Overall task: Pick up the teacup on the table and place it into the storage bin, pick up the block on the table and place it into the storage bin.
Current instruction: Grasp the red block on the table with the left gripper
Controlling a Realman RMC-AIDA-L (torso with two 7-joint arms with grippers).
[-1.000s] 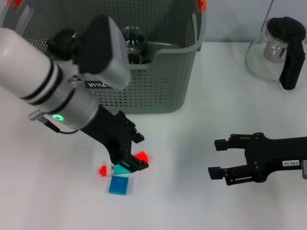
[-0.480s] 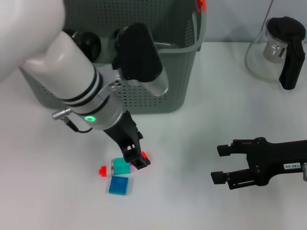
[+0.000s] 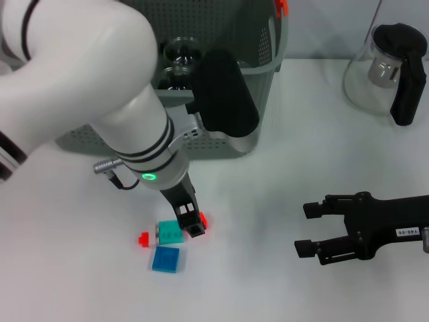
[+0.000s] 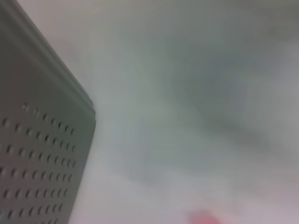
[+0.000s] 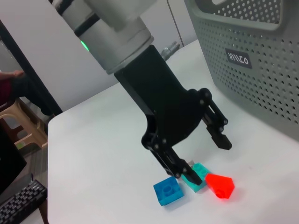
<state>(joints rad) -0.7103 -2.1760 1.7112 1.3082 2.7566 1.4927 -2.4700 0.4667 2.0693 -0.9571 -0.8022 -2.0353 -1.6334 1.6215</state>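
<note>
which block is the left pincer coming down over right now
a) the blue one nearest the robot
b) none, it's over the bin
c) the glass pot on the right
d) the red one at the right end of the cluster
d: the left pincer is open with its fingers over the red block, while the blue block lies beside it, untouched.
</note>
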